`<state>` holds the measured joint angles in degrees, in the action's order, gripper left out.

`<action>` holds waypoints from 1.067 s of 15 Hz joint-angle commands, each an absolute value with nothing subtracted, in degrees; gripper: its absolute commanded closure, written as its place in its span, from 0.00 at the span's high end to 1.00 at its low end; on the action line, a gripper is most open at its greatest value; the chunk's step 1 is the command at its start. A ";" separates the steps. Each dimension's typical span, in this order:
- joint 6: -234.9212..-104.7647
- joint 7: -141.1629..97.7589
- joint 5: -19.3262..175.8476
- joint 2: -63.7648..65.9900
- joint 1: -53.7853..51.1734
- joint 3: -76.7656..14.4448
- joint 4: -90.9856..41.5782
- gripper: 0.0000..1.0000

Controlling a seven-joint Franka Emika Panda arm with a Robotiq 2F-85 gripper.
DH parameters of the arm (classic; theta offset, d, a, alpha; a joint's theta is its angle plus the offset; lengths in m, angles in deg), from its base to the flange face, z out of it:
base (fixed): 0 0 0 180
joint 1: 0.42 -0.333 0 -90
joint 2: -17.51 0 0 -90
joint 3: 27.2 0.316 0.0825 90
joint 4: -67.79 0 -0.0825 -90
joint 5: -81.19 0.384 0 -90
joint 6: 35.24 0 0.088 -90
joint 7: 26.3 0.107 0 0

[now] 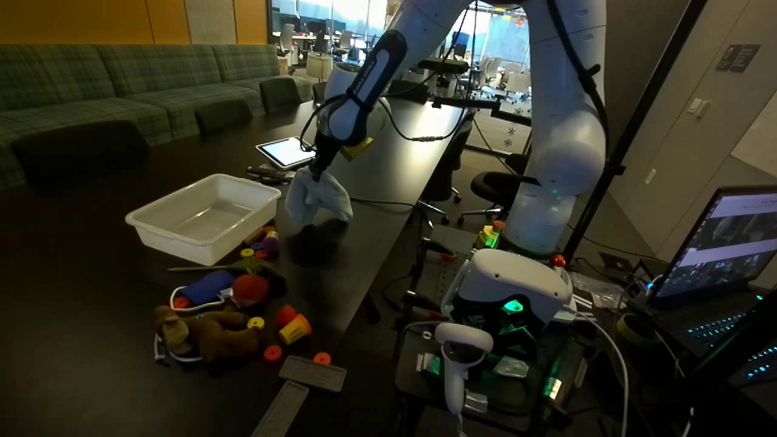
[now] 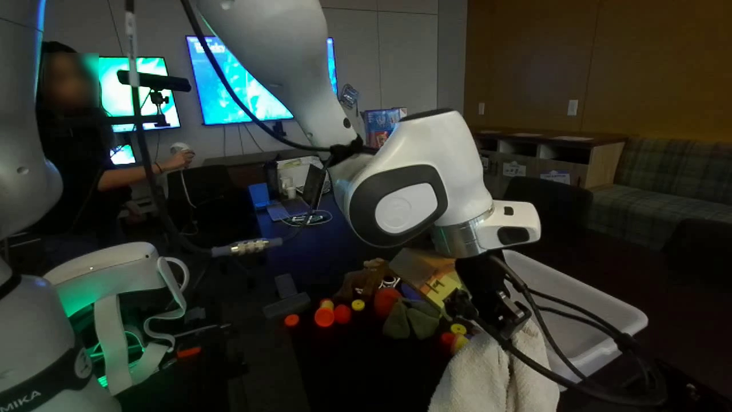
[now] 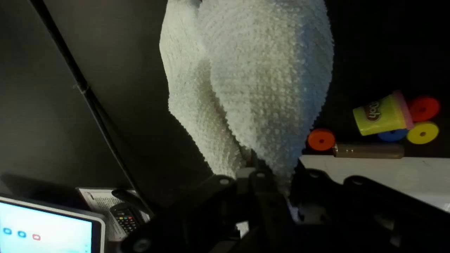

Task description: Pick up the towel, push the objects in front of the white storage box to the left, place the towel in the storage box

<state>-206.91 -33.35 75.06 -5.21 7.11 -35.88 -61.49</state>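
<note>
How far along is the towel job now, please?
Done: the towel looks picked up, gripped by the end effector.
In hand: the towel hangs beside the white storage box, not yet inside.
Left, apparently: pushing aside the Play-Doh tub and discs near the box, then placing the towel.

Wears rounded white shells (image 2: 457, 154), dark panels (image 2: 363, 206), a silvery collar (image 2: 457, 237), black cables (image 1: 586, 77), white "MIKA" lettering (image 2: 23, 398); ends in a black gripper (image 1: 316, 175) with round screws (image 3: 141, 245)
</note>
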 commanded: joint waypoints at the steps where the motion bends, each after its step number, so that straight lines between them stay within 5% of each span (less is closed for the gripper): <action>1: -216.03 -25.35 69.83 -15.76 -3.22 -45.88 -55.48 0.07; 6: -218.75 -21.86 74.43 -26.35 -12.85 -51.87 -50.85 0.07; 16: -218.67 -20.11 77.90 -29.37 -20.23 -47.54 -52.62 0.07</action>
